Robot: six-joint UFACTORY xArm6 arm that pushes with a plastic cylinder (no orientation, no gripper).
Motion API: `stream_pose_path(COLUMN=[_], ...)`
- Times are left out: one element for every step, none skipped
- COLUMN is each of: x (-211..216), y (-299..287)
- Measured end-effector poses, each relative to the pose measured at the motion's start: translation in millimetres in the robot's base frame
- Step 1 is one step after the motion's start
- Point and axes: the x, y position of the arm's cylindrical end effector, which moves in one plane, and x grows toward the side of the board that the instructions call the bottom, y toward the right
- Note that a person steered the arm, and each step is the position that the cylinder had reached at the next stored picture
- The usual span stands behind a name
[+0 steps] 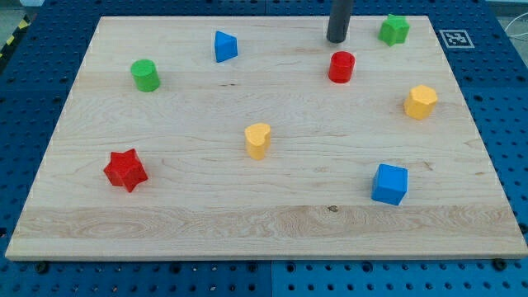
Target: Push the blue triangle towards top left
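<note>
My tip (pixel 337 40) stands well right of the blue triangle (pixel 225 46).

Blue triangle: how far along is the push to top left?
Done: nothing that shows; the blue triangle sits near the view's top, left of centre, well short of the board's top-left corner. In hand: my tip is off to its right, apart from it, just above the red cylinder. Left: get the tip to the triangle's lower-right side, then push.
</note>
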Motion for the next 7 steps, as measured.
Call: stream_pose_path(x=[11.1,13.8,28.5,29.9,29.9,24.5,15.1], y=[-37.4,-75.9,-105.5,-137.6,-172.3,-206.6,-227.6])
